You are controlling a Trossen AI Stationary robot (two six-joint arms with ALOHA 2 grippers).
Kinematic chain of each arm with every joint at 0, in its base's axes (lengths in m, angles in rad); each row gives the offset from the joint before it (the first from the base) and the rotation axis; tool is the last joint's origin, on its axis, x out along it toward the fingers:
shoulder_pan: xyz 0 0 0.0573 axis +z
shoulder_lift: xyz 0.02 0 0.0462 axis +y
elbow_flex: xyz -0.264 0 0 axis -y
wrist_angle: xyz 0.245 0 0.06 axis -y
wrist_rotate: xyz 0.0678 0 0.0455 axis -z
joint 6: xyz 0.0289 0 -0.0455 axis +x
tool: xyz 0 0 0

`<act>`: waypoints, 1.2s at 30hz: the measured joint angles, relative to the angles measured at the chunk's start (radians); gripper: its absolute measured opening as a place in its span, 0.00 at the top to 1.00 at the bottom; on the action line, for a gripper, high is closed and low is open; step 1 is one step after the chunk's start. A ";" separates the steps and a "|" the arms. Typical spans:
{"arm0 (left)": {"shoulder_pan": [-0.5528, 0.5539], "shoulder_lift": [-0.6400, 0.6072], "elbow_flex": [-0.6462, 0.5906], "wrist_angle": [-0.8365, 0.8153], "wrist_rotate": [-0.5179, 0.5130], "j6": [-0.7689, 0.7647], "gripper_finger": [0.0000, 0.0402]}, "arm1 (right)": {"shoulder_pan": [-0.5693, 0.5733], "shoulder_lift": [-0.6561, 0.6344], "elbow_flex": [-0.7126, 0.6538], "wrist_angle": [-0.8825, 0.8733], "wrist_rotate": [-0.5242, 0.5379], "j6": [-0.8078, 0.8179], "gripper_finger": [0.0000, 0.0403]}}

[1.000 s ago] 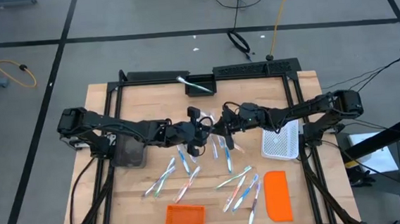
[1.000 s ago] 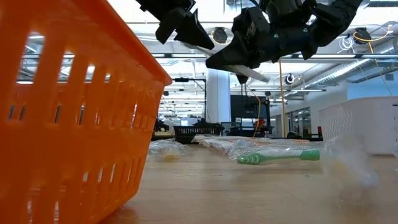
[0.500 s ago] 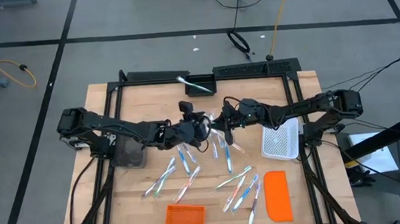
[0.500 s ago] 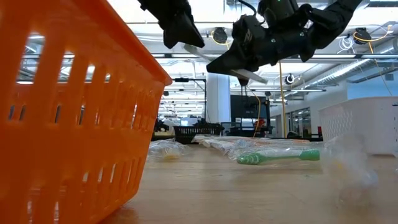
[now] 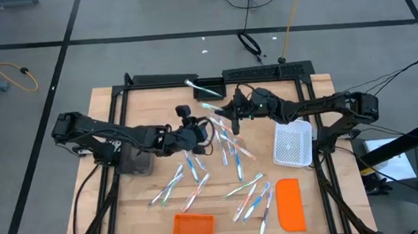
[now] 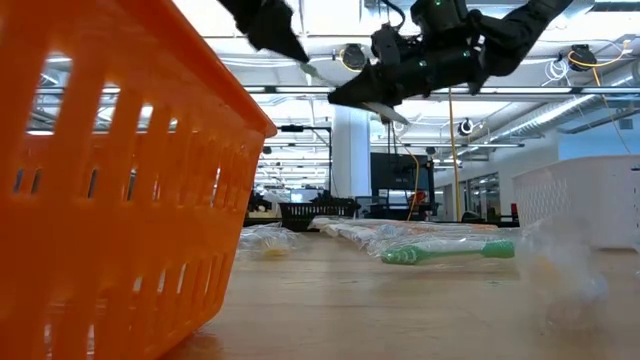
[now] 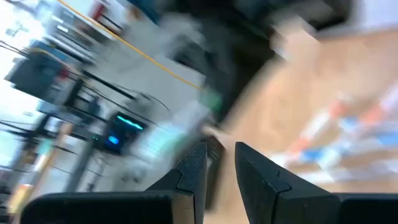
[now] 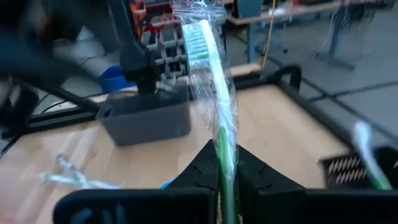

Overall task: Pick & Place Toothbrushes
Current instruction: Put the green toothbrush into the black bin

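My right gripper (image 5: 234, 116) hangs above the table's far middle, shut on a green toothbrush (image 8: 214, 93) in a clear wrapper. It also shows high up in the low view (image 6: 352, 95). My left gripper (image 5: 208, 132) hangs to its left, apart from it. In the left wrist view its fingers (image 7: 219, 168) stand a little open with nothing between them. Several more wrapped toothbrushes (image 5: 236, 163) lie flat on the wooden table. One green one (image 6: 445, 252) shows in the low view. My right gripper pinches the toothbrush's handle (image 8: 225, 168) between its two fingers, which reach in about level from the table's right. The brush runs on along the fingers, its bristle head (image 8: 198, 34) at the free end. It is lifted clear of the table.
A dark bin (image 5: 209, 89) at the far edge holds a white toothbrush (image 5: 198, 87). A grey bin (image 5: 134, 160) stands at the left and a white mesh basket (image 5: 292, 144) at the right. An orange lid (image 5: 289, 203) and an orange basket (image 5: 193, 229) lie near the front edge.
The two grippers met at the toothbrush over the table's middle. My right gripper has since gone toward the far edge and up, taking the toothbrush along. My left gripper has parted from it, drawn back toward the table's left and turned.
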 joint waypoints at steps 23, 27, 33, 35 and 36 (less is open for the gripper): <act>-0.008 -0.005 -0.052 -0.152 0.262 -0.288 0.79 | -0.216 0.417 0.381 0.001 -0.054 -0.095 0.99; -0.007 -0.004 -0.066 -0.151 0.264 -0.295 0.79 | -0.235 0.467 0.431 0.006 -0.053 -0.117 0.99; -0.007 -0.004 -0.067 -0.142 0.263 -0.302 0.79 | -0.256 0.541 0.489 0.000 -0.054 -0.149 0.99; -0.008 -0.004 -0.067 -0.141 0.263 -0.301 0.79 | -0.265 0.557 0.499 0.000 -0.053 -0.150 0.99; -0.008 -0.004 -0.067 -0.140 0.264 -0.300 0.79 | -0.270 0.566 0.504 0.003 -0.052 -0.153 0.99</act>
